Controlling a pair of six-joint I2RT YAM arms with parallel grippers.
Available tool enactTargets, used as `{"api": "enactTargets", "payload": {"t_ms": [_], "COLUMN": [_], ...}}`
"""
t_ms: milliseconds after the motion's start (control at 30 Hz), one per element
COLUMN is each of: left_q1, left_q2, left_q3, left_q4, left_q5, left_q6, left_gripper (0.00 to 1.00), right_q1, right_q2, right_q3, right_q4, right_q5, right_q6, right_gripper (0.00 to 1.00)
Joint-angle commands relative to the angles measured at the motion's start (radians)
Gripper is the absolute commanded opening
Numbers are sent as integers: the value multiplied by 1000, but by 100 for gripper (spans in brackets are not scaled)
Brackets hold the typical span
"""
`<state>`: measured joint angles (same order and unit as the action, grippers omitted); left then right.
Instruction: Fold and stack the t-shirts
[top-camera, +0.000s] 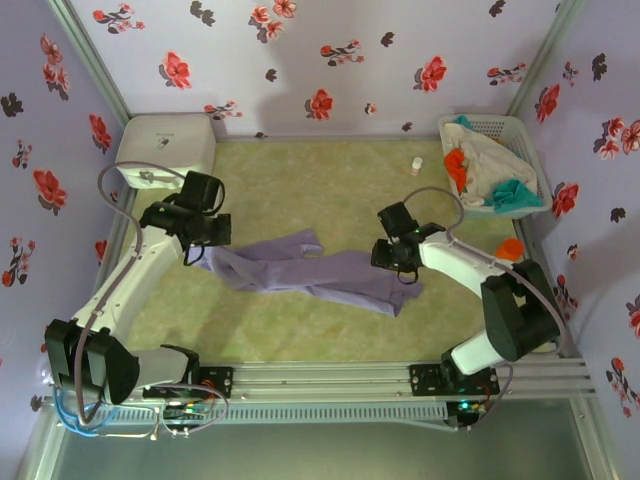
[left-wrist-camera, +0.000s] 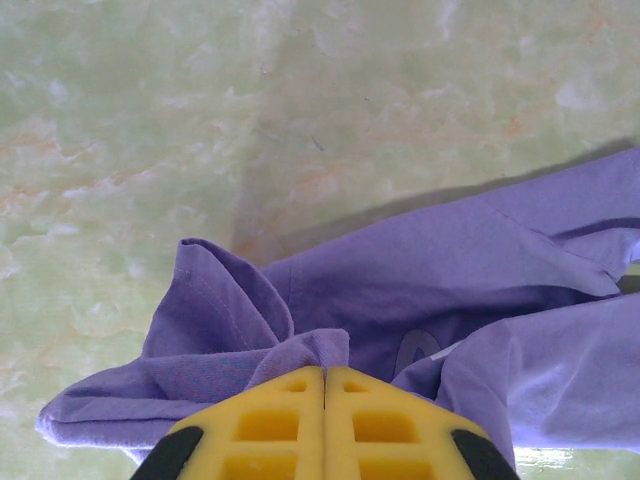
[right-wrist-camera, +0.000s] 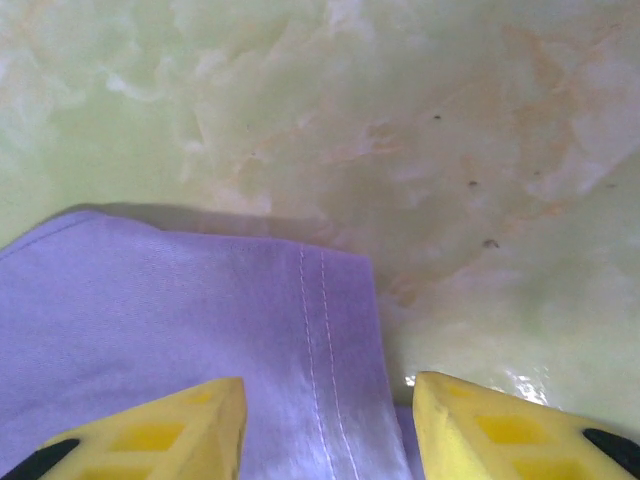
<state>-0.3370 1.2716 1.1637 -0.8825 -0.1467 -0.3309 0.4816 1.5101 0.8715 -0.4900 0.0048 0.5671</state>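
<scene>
Left wrist view: lavender t-shirt (left-wrist-camera: 480, 270) runs off right edge; white chest print (left-wrist-camera: 415, 350) half buried in a fold (unreadable). Small white item (top-camera: 416, 165) by basket (top-camera: 525, 140): too small to name. Orange thing (top-camera: 510, 247) part-hidden behind right arm (top-camera: 470, 262).

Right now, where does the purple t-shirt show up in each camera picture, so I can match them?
Top external: purple t-shirt stretched across the middle of the picture.
Left wrist: lower half, bunched at the shut left gripper.
Right wrist: lower left, its stitched hem under the open right gripper.
Shared landmark: the green marbled table beneath it.
</scene>
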Motion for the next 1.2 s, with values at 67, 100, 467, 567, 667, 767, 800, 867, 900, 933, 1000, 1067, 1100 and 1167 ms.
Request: {"api": "enactTargets", "payload": {"t_ms": [67, 100, 467, 567, 667, 767, 800, 867, 900, 933, 1000, 1067, 1100, 1167], "left_q1": [10, 10, 18, 20, 24, 34, 38, 50, 57, 64, 78, 96, 105, 123], "left_q2": [-2, 2, 31, 63, 123, 195, 226, 288, 328, 368, 451, 535, 580, 675], "left_q3": [0, 5, 111, 212, 337, 457, 500, 588, 638, 694, 803, 904, 959, 1061], "left_q4": [7, 7, -30, -86, -114, -121, -123, -126, -128, -136, -150, -156, -160, -162], "left_q5": [-13, -13, -10, -7, -5, -5, -4, -2, -1, -1, -4, -3, -1, 3], "left_q6": [-5, -5, 15, 24, 43, 62, 68, 76, 80, 86, 93, 96, 95, 96], "left_gripper": [0, 0, 0, 0, 0, 0, 0, 0, 0, 0, 0, 0, 0, 0], "right_q1": [-11, -10, -14, -15, -25, -50, -64, -98, -116, -131, -153, -169, -179, -194], "right_q2": [33, 33, -19, -63, -92, -90, -84, -61, -45, -25, 16, 62, 90, 149], "right_q3": [-23, -26, -4, 44, 108, 201, 232, 289, 317, 350, 412, 462, 490, 543], "right_q4": [46, 52, 35, 14, 5, 0, 5, 28, 46, 66, 95, 140, 159, 179], "right_q5": [-64, -67, 35, 79, 120, 159, 178, 187, 185, 182, 188, 194, 195, 188], "right_q6": [-16, -12, -20, -47, -71, -91, -92, -91, -90, -91, -94, -106, -109, -110], "right_gripper": [43, 41, 0, 0, 0, 0, 0, 0, 0, 0, 0, 0, 0, 0]}}
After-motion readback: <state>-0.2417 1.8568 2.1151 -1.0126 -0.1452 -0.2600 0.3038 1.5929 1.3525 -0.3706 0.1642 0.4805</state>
